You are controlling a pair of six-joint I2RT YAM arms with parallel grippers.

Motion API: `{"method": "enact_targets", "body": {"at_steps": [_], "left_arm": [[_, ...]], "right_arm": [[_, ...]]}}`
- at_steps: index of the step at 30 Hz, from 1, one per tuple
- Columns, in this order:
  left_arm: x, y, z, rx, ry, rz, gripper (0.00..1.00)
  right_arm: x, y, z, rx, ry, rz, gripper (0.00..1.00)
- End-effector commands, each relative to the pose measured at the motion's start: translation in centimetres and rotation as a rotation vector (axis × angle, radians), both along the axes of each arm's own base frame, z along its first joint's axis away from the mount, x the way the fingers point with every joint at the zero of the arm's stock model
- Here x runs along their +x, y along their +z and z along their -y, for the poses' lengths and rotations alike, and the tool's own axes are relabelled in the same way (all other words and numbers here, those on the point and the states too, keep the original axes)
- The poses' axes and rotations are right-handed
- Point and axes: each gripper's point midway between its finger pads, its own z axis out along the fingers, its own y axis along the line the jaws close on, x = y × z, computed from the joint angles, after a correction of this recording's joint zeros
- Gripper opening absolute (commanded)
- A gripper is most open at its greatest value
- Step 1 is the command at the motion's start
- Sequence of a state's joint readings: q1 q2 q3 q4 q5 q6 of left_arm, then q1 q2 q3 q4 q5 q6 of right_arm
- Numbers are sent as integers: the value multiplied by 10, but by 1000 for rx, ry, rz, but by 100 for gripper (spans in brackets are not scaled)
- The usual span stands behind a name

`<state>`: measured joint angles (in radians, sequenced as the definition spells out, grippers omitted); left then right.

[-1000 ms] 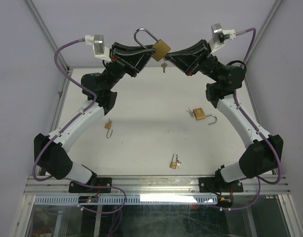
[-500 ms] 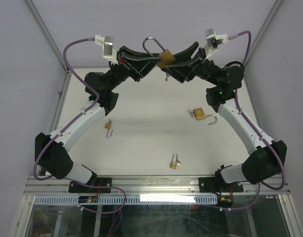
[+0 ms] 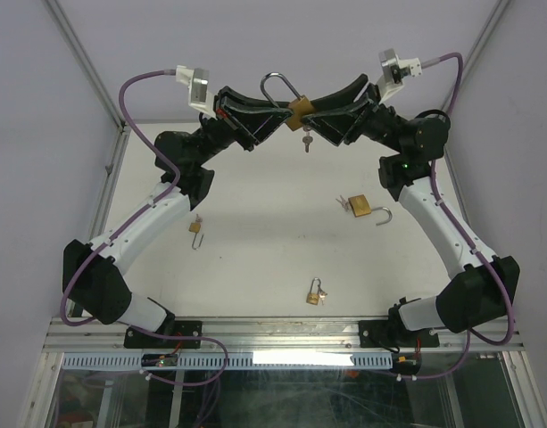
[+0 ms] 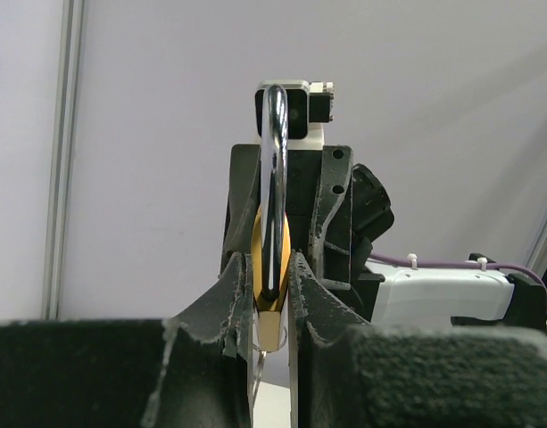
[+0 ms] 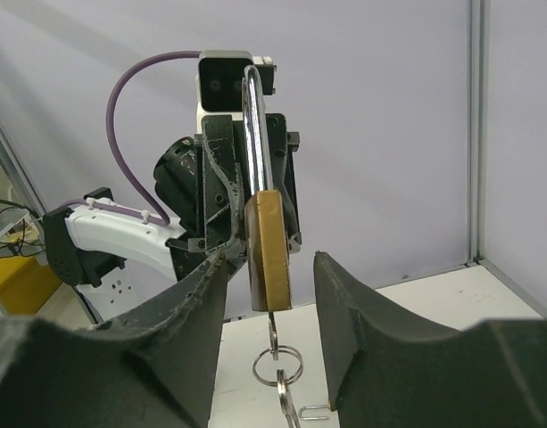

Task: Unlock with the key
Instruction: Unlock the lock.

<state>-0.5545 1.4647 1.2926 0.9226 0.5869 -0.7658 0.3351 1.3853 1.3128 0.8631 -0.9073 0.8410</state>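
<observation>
Overhead, the brass padlock (image 3: pixel 299 108) is held high in the air above the far part of the table (image 3: pixel 255 196), between the two wrists. Its steel shackle (image 3: pixel 278 84) is turned upward, and a key ring (image 5: pixel 277 365) with what appear to be keys hangs below the body. The body is pinched edge-on by the left gripper (image 4: pixel 271 272), whose narrow fingers (image 4: pixel 236 287) are pressed against both faces. The right gripper (image 5: pixel 269 267) is spread wide around the lock from the opposite side. Its near finger may be brushing the brass, though this cannot be settled. On the table lie an unlocked padlock (image 3: pixel 366 209), a small padlock (image 3: pixel 194 228), and a keyed small lock (image 3: pixel 315 293).
</observation>
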Motion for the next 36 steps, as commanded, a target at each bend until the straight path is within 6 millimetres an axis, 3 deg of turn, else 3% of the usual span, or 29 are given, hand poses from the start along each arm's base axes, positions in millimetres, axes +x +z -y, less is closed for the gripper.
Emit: {"method": "enact_targets", "body": {"at_steps": [1, 3, 5, 10, 11, 12, 15, 17, 22, 23, 25, 30, 31, 33, 34, 36], "left_arm": [[-33, 48, -27, -103, 24, 153, 0], [-34, 47, -27, -99, 22, 152, 0], [-33, 45, -26, -92, 19, 146, 0], [-32, 42, -20, -91, 10, 123, 0], [-34, 42, -18, -94, 2, 126, 6], [-37, 42, -15, -96, -8, 128, 22], [-43, 37, -9, -92, -36, 114, 39], [-39, 34, -8, -95, -33, 82, 42], [-37, 35, -9, -103, -31, 61, 36], [-37, 35, -9, -103, -29, 62, 27], [-36, 36, -10, -108, -15, 64, 0], [-38, 39, -12, -115, -11, 86, 0], [-37, 41, -14, -122, 4, 105, 0], [-36, 51, -20, -145, 32, 143, 0], [-34, 60, -25, -166, 46, 155, 0], [-29, 73, -35, -200, 77, 171, 0]], "right_arm": [[-24, 23, 7, 16, 38, 56, 43], [-24, 21, 7, 17, 43, 40, 27], [-25, 22, 7, 25, 41, 37, 0], [-28, 33, 9, 80, 36, 51, 0], [-29, 36, 8, 91, 37, 53, 0], [-29, 40, 7, 104, 38, 58, 0], [-31, 52, 7, 149, 37, 97, 0], [-32, 59, 7, 165, 39, 116, 0], [-30, 61, 6, 177, 41, 117, 0], [-30, 61, 5, 172, 44, 119, 0], [-31, 59, 3, 162, 51, 116, 0], [-31, 54, 2, 155, 52, 102, 0], [-31, 53, 3, 151, 48, 97, 8], [-26, 44, 3, 133, 37, 74, 42], [-23, 37, 5, 127, 27, 56, 50], [-21, 26, 9, 131, 16, 19, 57]]}}
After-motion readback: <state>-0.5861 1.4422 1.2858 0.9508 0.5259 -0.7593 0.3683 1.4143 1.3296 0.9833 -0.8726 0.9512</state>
